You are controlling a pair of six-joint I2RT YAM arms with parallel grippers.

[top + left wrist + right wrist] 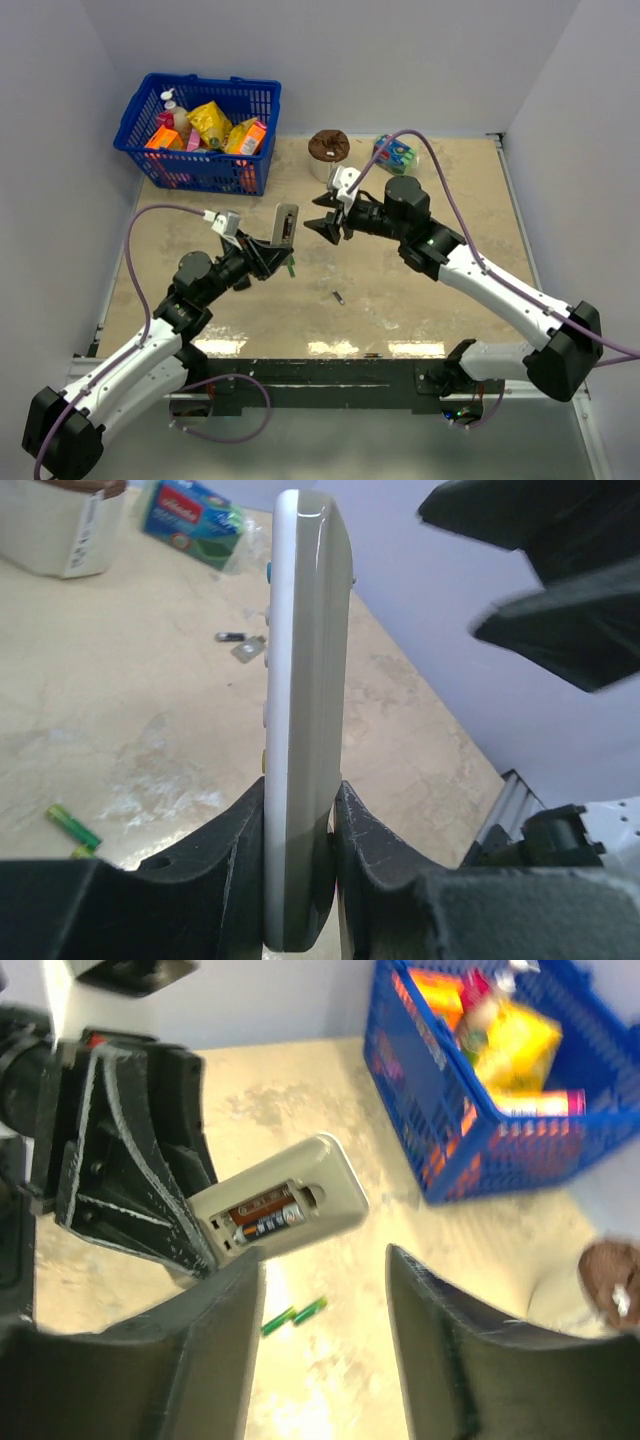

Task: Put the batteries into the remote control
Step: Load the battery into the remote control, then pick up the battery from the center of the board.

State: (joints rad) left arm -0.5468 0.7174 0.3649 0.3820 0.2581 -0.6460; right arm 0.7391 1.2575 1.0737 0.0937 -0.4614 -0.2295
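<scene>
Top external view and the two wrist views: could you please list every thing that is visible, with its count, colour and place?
table: one, beige, under everything.
remote control: one, white-grey, held upright in the air.
battery in remote: one, dark with orange, in the remote's open compartment.
loose battery: one, dark, on the table centre.
grey flat piece: one, beside the loose battery.
green sticks: two, green, on the table below the remote.
basket: one, blue, back left, filled with groceries.
container: one, white with brown lid, back centre.
packet: one, green-blue, right of the container.
left pincer: black, shut on the remote control.
right pincer: black, open, facing the remote's compartment.
</scene>
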